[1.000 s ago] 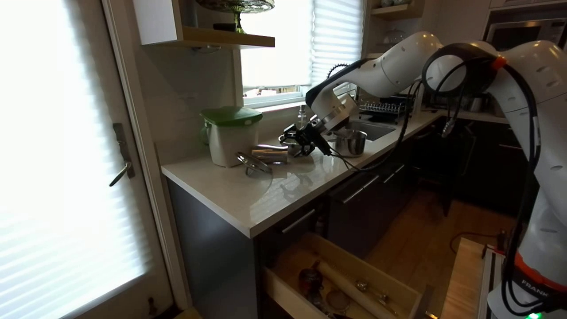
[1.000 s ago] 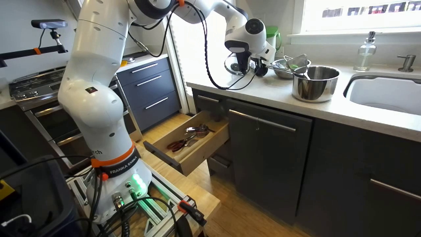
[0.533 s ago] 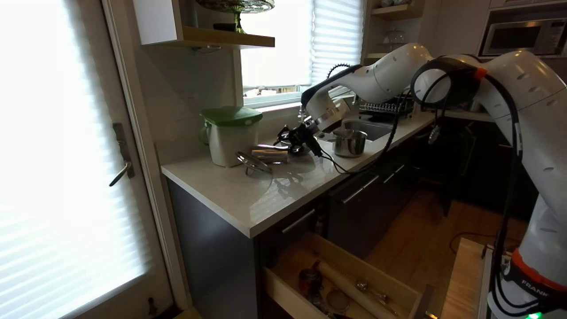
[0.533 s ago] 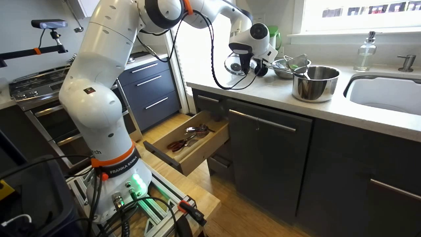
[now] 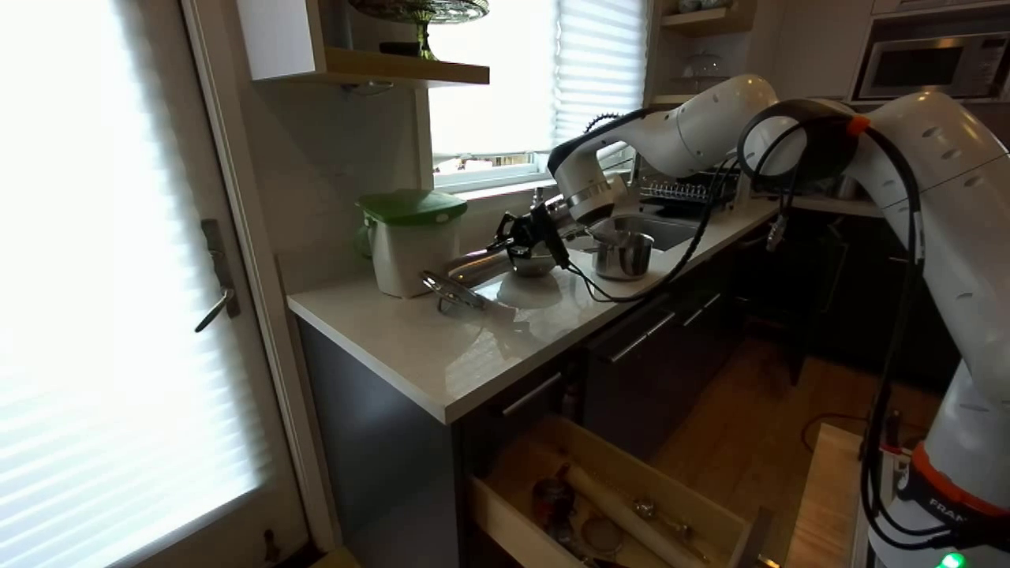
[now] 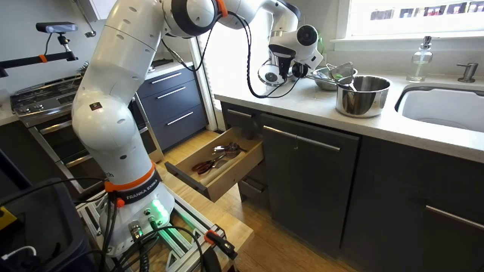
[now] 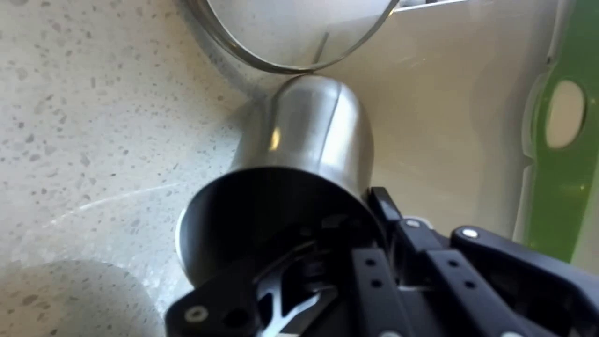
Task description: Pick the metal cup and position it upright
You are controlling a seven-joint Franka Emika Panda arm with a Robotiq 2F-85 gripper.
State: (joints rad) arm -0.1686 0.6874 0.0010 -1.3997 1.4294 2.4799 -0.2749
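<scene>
The metal cup [image 7: 304,131] fills the middle of the wrist view, its dark mouth facing my camera and its rounded base pointing away. My gripper [image 7: 367,224] is shut on the cup's rim: a finger reaches inside the mouth, and the other finger [image 7: 386,206] presses on the outer wall. In an exterior view the cup [image 5: 477,268] leans at a slant, mouth end higher, with the gripper [image 5: 505,243] at that end. Whether its base touches the counter I cannot tell. In an exterior view the wrist [image 6: 293,56] covers most of the grip.
A glass lid [image 5: 452,290] rests at a slant beside the cup's base. The pale tub [image 5: 414,248] with green top is close behind. A steel bowl [image 5: 530,266] and a pot [image 5: 623,256] stand towards the sink. Below the counter, a drawer [image 6: 236,175] is pulled out.
The jaws have closed on the cup's rim. The cup lay flat on its side; its mouth end has now risen, so it slants. The wrist has risen slightly.
</scene>
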